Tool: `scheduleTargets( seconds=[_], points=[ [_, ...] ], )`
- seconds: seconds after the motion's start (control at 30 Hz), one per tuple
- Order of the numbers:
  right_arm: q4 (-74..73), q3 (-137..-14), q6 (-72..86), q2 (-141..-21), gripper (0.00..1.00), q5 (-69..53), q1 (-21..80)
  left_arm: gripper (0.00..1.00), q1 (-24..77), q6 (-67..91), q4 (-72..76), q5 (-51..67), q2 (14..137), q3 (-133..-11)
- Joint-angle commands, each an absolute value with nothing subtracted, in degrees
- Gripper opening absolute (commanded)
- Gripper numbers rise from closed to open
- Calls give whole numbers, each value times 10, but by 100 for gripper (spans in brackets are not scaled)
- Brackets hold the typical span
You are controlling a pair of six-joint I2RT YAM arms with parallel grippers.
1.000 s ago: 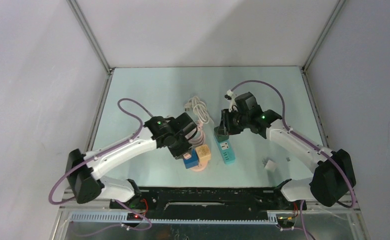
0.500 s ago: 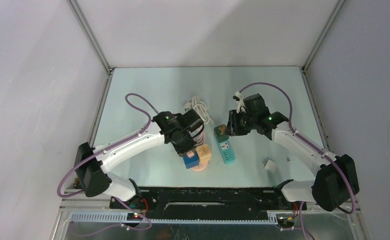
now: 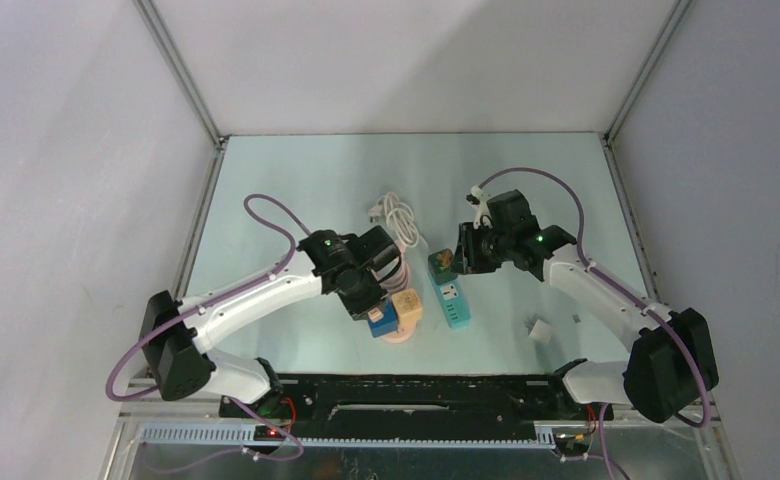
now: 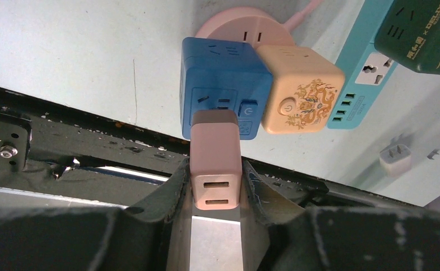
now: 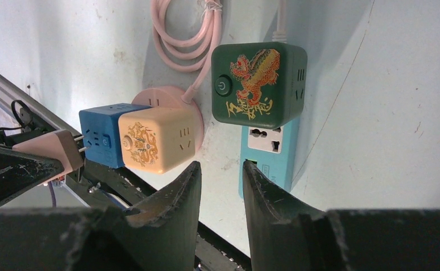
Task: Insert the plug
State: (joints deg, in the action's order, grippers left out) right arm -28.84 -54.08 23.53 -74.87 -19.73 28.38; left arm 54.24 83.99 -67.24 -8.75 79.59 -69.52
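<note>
1. The left arm (image 3: 256,295) has pulled slightly leftward since half a second ago; the right arm (image 3: 586,280) has barely moved.
2. The right claw (image 5: 221,166) hangs released, gripping nothing, above the surface (image 3: 296,180).
3. The green cube (image 5: 258,84) shows a golden dragon and gold lettering including "DELI".
4. The left claw (image 4: 216,169) is clenched on the pink plug (image 4: 215,152), whose prongs reach the blue cube (image 4: 220,73).

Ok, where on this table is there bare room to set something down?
Bare: the far strip of table behind the white cable, and the patch between the teal power strip and the small white adapter. Crowded: the centre, where the blue cube, cream cube and green cube cluster together.
</note>
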Motion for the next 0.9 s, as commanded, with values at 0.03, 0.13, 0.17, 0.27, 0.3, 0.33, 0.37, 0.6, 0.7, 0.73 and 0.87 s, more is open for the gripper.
scheduleTargets(
  seconds=[0.03, 0.13, 0.17, 0.27, 0.3, 0.33, 0.37, 0.6, 0.7, 0.73, 0.87],
  points=[
    [-276, -540, 232, -738, 36, -201, 282, 0, 546, 850, -664, -79, 781, -680],
    [-276, -540, 233, -738, 36, -201, 281, 0, 546, 847, -657, -78, 784, -675],
    [-276, -540, 233, -738, 36, -201, 281, 0, 546, 846, -655, -79, 785, -674],
    [-278, -540, 232, -737, 36, -200, 281, 0, 546, 842, -649, -79, 788, -673],
    [-279, -540, 232, -737, 36, -199, 281, 0, 546, 842, -648, -78, 790, -673],
    [-280, -541, 231, -737, 36, -198, 281, 0, 546, 841, -648, -78, 791, -673],
    [-281, -540, 231, -736, 36, -198, 281, 0, 546, 841, -646, -78, 794, -673],
    [-281, -537, 230, -735, 36, -197, 281, 0, 545, 833, -648, -87, 806, -681],
    [-280, -534, 230, -736, 36, -197, 279, 0, 544, 831, -651, -84, 813, -681],
    [-280, -534, 231, -735, 36, -197, 279, 0, 544, 830, -654, -85, 815, -681],
    [-281, -533, 231, -733, 36, -198, 278, 0, 539, 829, -671, -101, 818, -684]
  ],
)
